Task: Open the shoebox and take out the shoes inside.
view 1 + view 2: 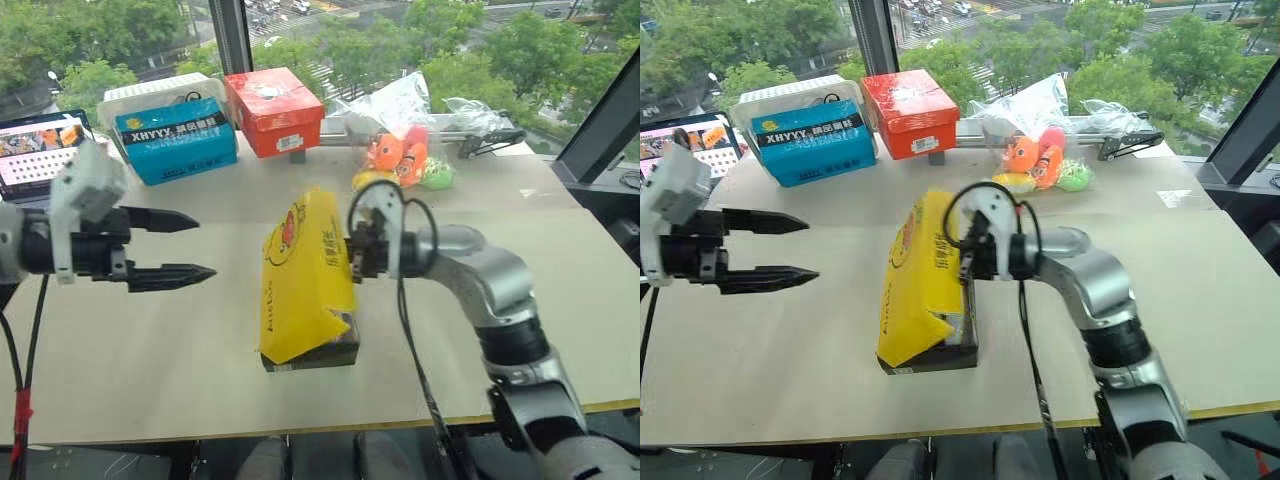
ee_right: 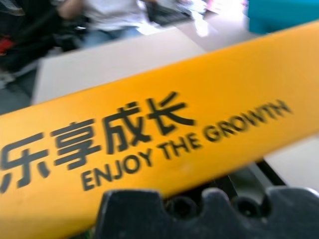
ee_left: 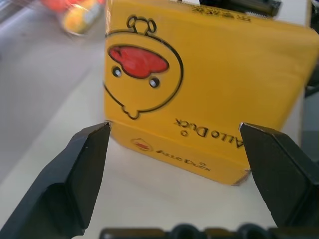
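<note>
The shoebox stands in the middle of the table, its yellow duck-face lid (image 1: 300, 275) tipped up steeply along its right side over the black base (image 1: 338, 352). My right gripper (image 1: 352, 250) is pressed against the lid's raised right edge, where the printed side (image 2: 149, 144) fills its wrist view; its fingertips are hidden by the lid. My left gripper (image 1: 205, 245) hangs open in the air to the left of the box, clear of it, pointing at the duck face (image 3: 144, 74). The shoes are hidden inside the box.
At the back of the table stand a blue box with white lettering (image 1: 178, 138), a red box (image 1: 275, 110) and a clear bag of orange and yellow plush toys (image 1: 400, 150). A laptop (image 1: 35, 150) sits at the far left. The table's front edge (image 1: 300, 425) is close.
</note>
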{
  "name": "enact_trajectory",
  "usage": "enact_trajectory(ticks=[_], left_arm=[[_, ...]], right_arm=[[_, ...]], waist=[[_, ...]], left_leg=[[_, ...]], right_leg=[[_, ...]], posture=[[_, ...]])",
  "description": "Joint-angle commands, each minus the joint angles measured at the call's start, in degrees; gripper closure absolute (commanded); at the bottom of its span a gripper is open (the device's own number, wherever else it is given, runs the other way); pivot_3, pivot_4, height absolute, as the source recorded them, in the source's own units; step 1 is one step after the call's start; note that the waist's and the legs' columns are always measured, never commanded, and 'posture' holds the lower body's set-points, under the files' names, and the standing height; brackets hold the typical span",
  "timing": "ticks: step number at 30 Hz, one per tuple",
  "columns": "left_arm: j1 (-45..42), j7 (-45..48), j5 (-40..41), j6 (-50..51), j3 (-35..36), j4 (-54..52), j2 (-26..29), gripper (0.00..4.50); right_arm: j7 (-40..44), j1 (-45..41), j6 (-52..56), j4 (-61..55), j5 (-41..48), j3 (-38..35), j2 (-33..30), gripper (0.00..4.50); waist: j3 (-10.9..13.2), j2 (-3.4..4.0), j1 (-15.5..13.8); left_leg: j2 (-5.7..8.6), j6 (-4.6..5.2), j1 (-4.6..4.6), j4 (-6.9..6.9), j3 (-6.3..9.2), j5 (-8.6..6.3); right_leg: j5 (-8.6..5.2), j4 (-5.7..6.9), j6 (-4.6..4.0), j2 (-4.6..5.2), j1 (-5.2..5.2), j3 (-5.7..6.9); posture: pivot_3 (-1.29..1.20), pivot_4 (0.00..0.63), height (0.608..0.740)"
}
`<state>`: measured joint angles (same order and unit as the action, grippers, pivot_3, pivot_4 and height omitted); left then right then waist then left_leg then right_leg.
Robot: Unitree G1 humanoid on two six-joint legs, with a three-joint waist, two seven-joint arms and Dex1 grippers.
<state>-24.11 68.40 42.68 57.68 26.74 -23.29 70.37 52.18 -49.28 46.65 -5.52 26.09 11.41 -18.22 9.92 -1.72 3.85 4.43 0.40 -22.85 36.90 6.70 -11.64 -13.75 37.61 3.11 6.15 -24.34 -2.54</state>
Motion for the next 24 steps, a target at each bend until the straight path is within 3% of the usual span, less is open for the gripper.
enact_trajectory(ticks=[1, 10, 15, 18, 24], left_arm=[[0.81, -0.57, 3.69, 3.75, 7.56, -4.32, 2.92, 0.1], [-0.87, -4.34, 10.08, 9.44, 14.0, -9.89, 9.25, 0.1], [-2.1, -6.91, 13.12, 9.89, 13.22, -9.98, 10.26, 0.1], [-0.51, -8.02, 12.71, 7.89, 10.87, -10.05, 8.51, 0.1], [5.29, -10.05, 6.9, 0.42, 1.49, -10.97, 4.06, 0.1]], right_arm=[[-0.22, -6.25, -2.52, 6.43, 0.17, 0.78, 5.34, 4.5], [0.55, -10.9, -12.55, 19.97, -8.09, 8.37, 14.02, 4.5], [-2.27, -11.74, -4.28, 21.27, -3.93, 3.03, 17.24, 4.5], [-5.94, -13.13, 1.82, 19.73, -3.72, 0.25, 15.82, 4.5], [-6.16, -10.35, 20.18, 2.94, -0.63, 2.55, 4.62, 4.5]], waist=[[0.0, 0.0, 0.01], [0.0, 0.01, -0.02], [0.0, 0.01, 0.08], [0.01, 0.03, 0.07], [0.03, 0.06, -0.68]], left_leg=[[0.0, 0.0, 0.01, 0.0, -0.02, 0.0], [-0.14, -0.15, 0.02, -0.01, -0.05, -0.09], [-0.27, -0.22, 0.04, -0.02, -0.09, -0.13], [-0.37, -0.26, 0.06, -0.02, -0.1, -0.13], [-0.42, -0.28, 0.02, -0.04, -0.14, -0.14]], right_leg=[[0.01, 0.01, -0.02, 0.0, 0.0, -0.01], [0.06, 0.01, -0.1, -0.14, -0.08, 0.01], [0.09, 0.03, -0.16, -0.28, -0.13, 0.0], [0.17, 0.02, -0.29, -0.41, -0.14, -0.01], [0.21, -0.1, -0.36, -0.46, -0.15, -0.02]], posture=[[0.0, 0.15, 0.74], [0.0, 0.15, 0.74], [0.0, 0.15, 0.74], [0.0, 0.15, 0.74], [0.0, 0.15, 0.74]])
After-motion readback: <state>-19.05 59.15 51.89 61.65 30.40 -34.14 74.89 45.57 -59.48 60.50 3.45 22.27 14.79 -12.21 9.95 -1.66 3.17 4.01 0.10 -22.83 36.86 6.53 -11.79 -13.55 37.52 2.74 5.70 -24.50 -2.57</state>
